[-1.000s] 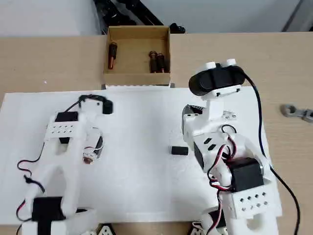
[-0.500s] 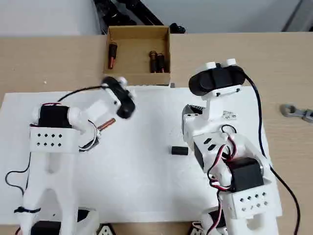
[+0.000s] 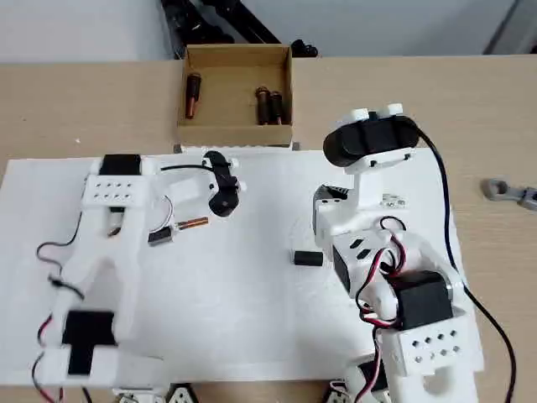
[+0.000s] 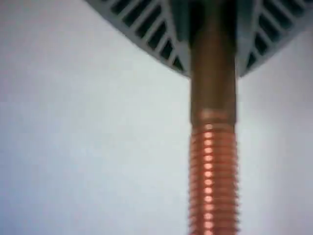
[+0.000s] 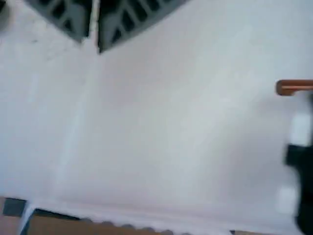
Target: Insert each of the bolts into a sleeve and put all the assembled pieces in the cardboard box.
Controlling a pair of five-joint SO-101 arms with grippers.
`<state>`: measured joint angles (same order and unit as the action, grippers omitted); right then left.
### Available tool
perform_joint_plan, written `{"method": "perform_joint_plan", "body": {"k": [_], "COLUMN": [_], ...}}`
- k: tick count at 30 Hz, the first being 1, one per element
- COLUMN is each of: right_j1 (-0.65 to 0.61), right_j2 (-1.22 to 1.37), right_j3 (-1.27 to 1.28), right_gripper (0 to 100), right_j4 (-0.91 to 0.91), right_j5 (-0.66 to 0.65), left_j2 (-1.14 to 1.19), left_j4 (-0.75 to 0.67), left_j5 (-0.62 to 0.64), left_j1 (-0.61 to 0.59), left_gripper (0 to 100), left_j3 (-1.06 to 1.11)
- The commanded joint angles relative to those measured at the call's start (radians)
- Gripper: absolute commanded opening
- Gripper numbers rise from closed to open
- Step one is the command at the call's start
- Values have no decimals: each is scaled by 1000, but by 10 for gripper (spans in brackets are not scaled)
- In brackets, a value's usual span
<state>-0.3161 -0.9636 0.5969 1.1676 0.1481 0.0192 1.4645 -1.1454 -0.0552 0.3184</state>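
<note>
My left jaws pinch the copper bolt [image 4: 212, 122] by its plain head end, with the threaded shank jutting free over the white sheet [image 3: 252, 336]. It looks stiff, light and smooth enough to swivel, so I judge the unthreaded part the right hold. Farther off lies the black sleeve [image 3: 308, 258], small and likely to skid if nudged, and beyond it is the cardboard box [image 3: 237, 133].

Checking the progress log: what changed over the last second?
The left gripper, shut on the bolt, swung it from the left part of the white sheet toward its middle, nearer the sleeve. The right arm, the sleeve and the three pieces in the cardboard box stayed put.
</note>
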Motion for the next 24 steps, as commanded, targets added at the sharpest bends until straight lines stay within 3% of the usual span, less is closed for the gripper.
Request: {"method": "perform_joint_plan", "body": {"k": [1,11,18,24], "right_j1": [8,8,8,8], "right_j2": [-16,-16,-16,-16], "right_j3": [-8,-8,-8,-8], "right_gripper": [6,6,6,6], "right_j4": [-10,-1,-1,-1], "right_j5": [12,11,11,55], "left_j2": [91,328,338,338], "left_j4": [-104,-123,-6,163], "left_j5": [-8,3,69,103], "left_j1": [-5,-5,-11,-28], "left_gripper": [6,17,207,224], "left_j3": [-51,-168,-268,-412]}}
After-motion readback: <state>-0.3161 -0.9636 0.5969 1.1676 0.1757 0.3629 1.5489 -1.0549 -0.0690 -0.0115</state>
